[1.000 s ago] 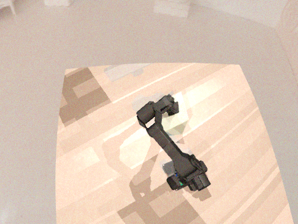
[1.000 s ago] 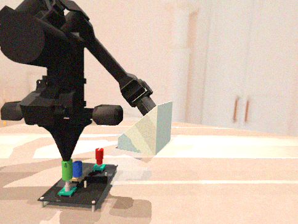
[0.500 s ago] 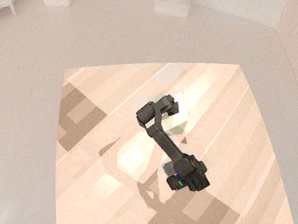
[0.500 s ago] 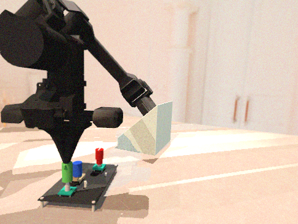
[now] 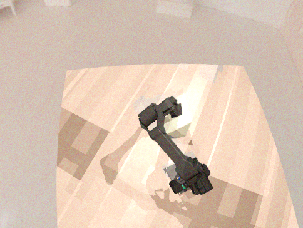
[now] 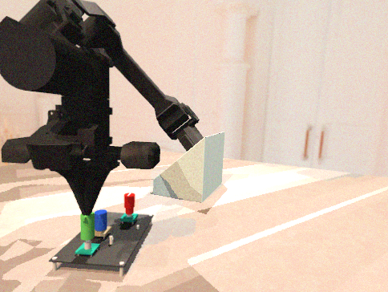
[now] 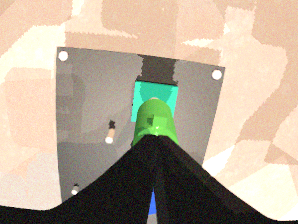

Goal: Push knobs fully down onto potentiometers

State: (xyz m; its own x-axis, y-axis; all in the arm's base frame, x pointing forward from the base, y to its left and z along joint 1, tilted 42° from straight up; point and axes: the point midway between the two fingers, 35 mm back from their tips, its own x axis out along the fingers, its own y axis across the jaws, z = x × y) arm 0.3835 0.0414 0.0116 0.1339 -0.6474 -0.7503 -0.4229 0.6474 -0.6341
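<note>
The shut, empty hand [image 5: 184, 188] [image 6: 86, 213] [image 7: 154, 145] touched the stiff green knob [image 6: 87, 227] [image 7: 155, 117] above the board [image 6: 108, 258] [image 7: 95, 90], probably easy to break, best pressed on top.

The top view looks steeply down on the whole surface [image 5: 94, 91]; the exterior view looks across it from low and near; the wrist view looks down past the end effector [image 5: 176, 185] [image 6: 86, 212] [image 7: 156, 137]. Exterior and wrist share the board's [image 6: 108, 257] [image 7: 90, 100] green knob [image 6: 87, 229] [image 7: 152, 112].
</note>
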